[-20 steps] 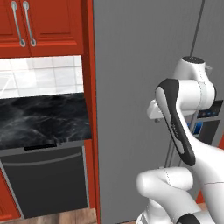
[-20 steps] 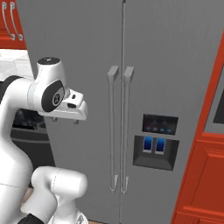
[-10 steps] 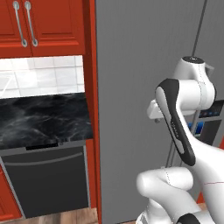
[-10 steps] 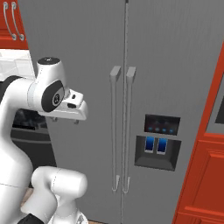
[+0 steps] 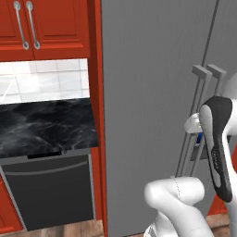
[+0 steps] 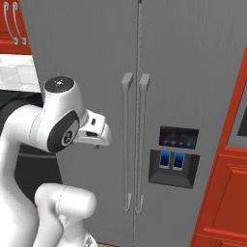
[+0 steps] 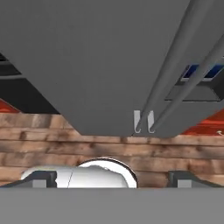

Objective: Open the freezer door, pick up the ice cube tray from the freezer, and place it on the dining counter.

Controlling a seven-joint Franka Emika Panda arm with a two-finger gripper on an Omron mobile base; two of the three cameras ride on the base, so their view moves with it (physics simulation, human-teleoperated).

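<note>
The freezer door point(image 5: 148, 115) is the tall grey panel on the left of the fridge, and it is closed. Its long vertical bar handle point(image 6: 126, 144) runs beside the matching handle of the dispenser door point(image 6: 193, 72). My hand point(image 6: 95, 135) hangs in front of the freezer door, a little left of the handle and apart from it. In the hand view the gripper point(image 7: 113, 179) is open with nothing between its fingertips point(image 7: 41, 178), and both handles' lower ends point(image 7: 138, 122) lie ahead. The ice cube tray is hidden behind the closed door. The dining counter is out of view.
A black dispenser panel point(image 6: 176, 157) sits on the right fridge door. Left of the fridge are a black marble worktop point(image 5: 46, 125), a dark dishwasher point(image 5: 48, 194) and red upper cabinets point(image 5: 46, 23). Red cabinetry point(image 6: 226, 193) flanks the fridge's right. Wooden floor point(image 7: 65, 140) lies below.
My arm has dropped lower, and the hand has moved down and to the right, closer to the freezer door's handle. The gripper stays open and the door has not moved.
</note>
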